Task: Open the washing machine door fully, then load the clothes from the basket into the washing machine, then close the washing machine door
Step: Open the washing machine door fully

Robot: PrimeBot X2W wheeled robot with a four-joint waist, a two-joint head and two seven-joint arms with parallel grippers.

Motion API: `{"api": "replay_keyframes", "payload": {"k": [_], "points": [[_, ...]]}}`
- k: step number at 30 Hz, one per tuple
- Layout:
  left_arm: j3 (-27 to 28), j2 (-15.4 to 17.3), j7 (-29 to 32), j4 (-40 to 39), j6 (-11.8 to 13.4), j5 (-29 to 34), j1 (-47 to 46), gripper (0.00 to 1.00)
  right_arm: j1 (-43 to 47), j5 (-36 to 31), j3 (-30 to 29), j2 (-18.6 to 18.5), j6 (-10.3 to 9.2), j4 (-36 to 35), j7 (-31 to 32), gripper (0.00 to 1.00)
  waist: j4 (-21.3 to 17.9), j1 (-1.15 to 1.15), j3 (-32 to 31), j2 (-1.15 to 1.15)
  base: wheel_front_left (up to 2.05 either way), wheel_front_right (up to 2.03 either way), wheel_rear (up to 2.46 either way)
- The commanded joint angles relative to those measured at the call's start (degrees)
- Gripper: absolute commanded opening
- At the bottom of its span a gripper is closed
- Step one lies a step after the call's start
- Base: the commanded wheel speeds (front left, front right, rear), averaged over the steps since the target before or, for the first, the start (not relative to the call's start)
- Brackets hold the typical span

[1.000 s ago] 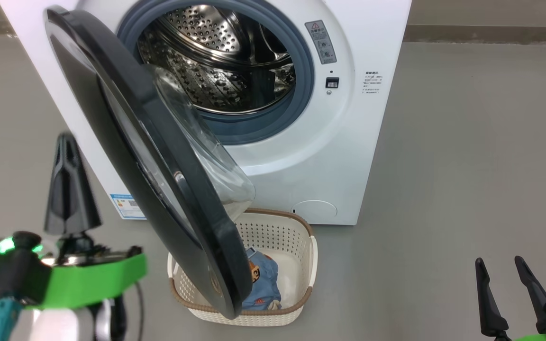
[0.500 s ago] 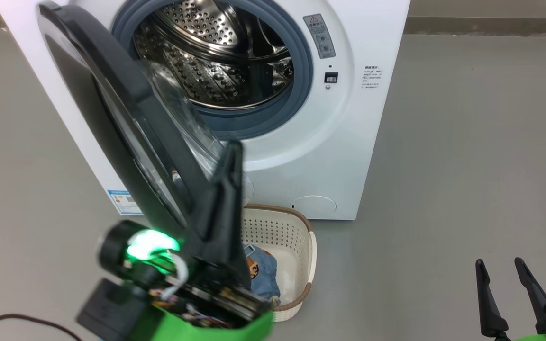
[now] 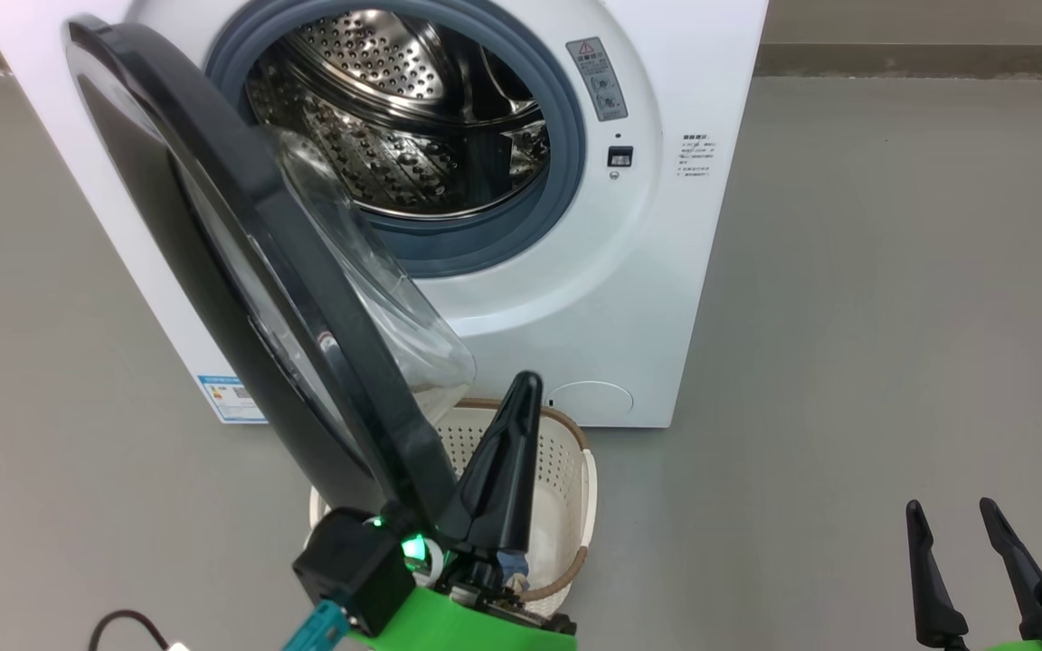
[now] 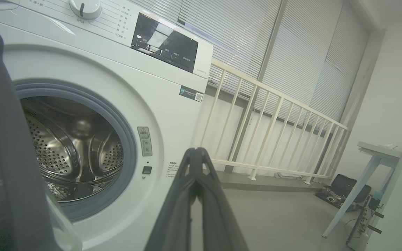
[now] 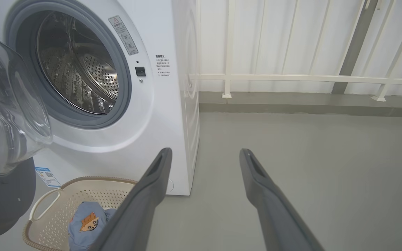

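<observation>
The white washing machine stands with its steel drum exposed. Its door, black-rimmed with a clear glass bowl, swings out partway toward me and hangs over the basket. My left gripper is shut on nothing, just right of the door's lower edge and above the basket; in the left wrist view the left gripper points past the machine's front. The blue clothes lie in the basket. My right gripper is open at the lower right, well clear of the machine; the right gripper holds nothing.
Bare grey floor spreads right of the machine. A cream railing and window blinds run behind it. A white table and dark gear on the floor stand at the far right. A dark cable lies by my left arm.
My left gripper has swung from the door's left, outer side across to its right, beside the lower edge over the basket. The door and right gripper have stayed put. The head camera shifted slightly.
</observation>
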Motion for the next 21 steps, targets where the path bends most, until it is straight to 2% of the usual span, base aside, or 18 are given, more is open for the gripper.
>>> {"api": "replay_keyframes", "payload": {"k": [1,12,21], "points": [[1.7,0.0,-0.6,-0.3,0.4,-0.7,-0.2,0.00,-2.1,0.5,1.4,-0.9,0.25,-1.2,-0.5,1.00,-0.1,0.00,-0.1,0.00,0.00,0.00,0.00],[4.1,0.0,-1.7,8.5,0.7,-4.3,0.1,0.00,-2.1,0.6,1.0,-0.9,0.25,-1.0,0.1,1.00,0.0,0.00,-0.1,0.00,0.00,0.00,0.00],[7.4,0.2,-2.1,12.5,0.6,-4.6,0.2,0.00,-2.2,0.9,0.9,-0.9,0.25,-1.1,0.5,1.00,0.4,0.00,0.2,0.00,0.00,0.00,0.00]]}}
